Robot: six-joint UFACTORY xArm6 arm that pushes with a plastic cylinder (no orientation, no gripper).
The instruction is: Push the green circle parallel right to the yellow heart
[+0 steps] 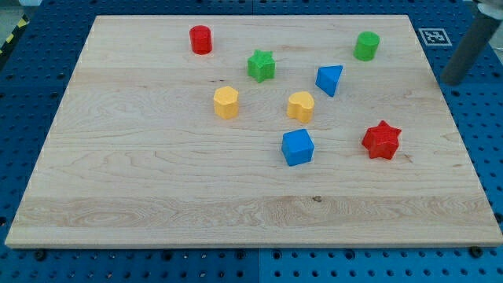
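The green circle (pixel 366 45) stands near the view's top right of the wooden board (pixel 157 189). The yellow heart (pixel 301 106) lies near the board's middle, down and left of the green circle. My tip (pixel 452 81) is the lower end of a dark rod at the view's right edge. It is off the board, over the blue perforated table, to the right of and a little below the green circle. It touches no block.
A blue triangle (pixel 329 79) lies between the green circle and the yellow heart. A green star (pixel 261 65), red cylinder (pixel 201 39), yellow hexagon (pixel 226 102), blue cube (pixel 298 147) and red star (pixel 382 140) also stand on the board.
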